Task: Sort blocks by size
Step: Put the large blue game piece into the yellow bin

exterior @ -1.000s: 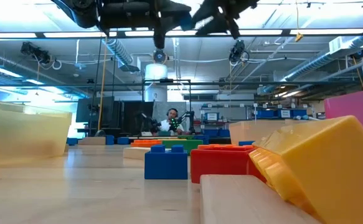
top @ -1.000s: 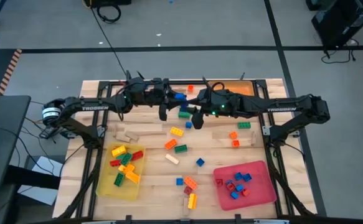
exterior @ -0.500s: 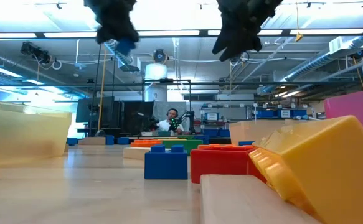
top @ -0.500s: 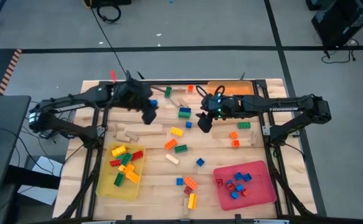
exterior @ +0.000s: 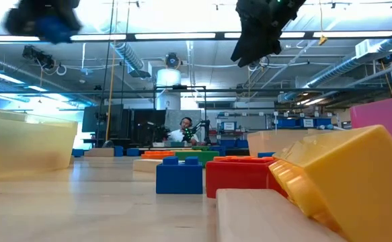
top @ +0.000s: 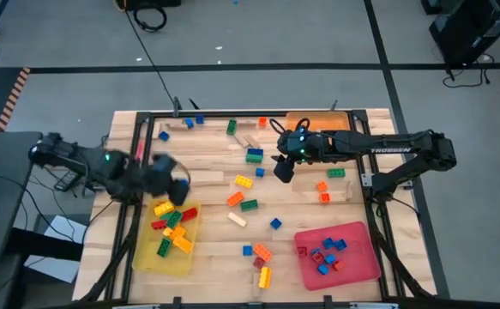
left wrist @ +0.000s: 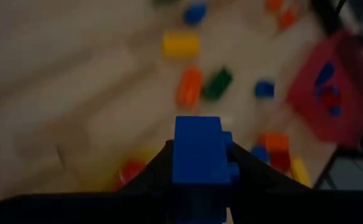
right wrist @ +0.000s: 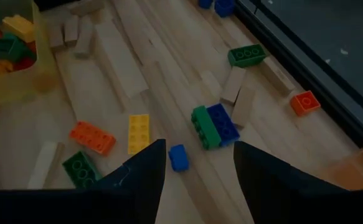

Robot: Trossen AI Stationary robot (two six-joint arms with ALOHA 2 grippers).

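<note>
My left gripper hangs over the far edge of the yellow tray, shut on a blue block. In the low view it shows high up at the left, the blue block below it. My right gripper stands open above the table's middle with nothing between its fingers. In the right wrist view a small blue block and a joined green-and-blue block lie on the wood beyond its fingers. More loose blocks lie around the table's middle. My left gripper pinches the blue block by two opposite sides between its two fingers. The fingers slant downward, and the block stands out past the fingertips. It is lifted clear, above the tray.
The yellow tray holds yellow, red, green and orange blocks. A red tray with small blue and red blocks sits near right; an orange tray is at the far edge. Tan wooden pieces lie left of centre.
My left gripper has swung from the table's far middle toward the left and near edges, turning as it went, and carried the blue block to above the yellow tray. My right gripper has tipped downward a little and moved a little lower and to the right.
</note>
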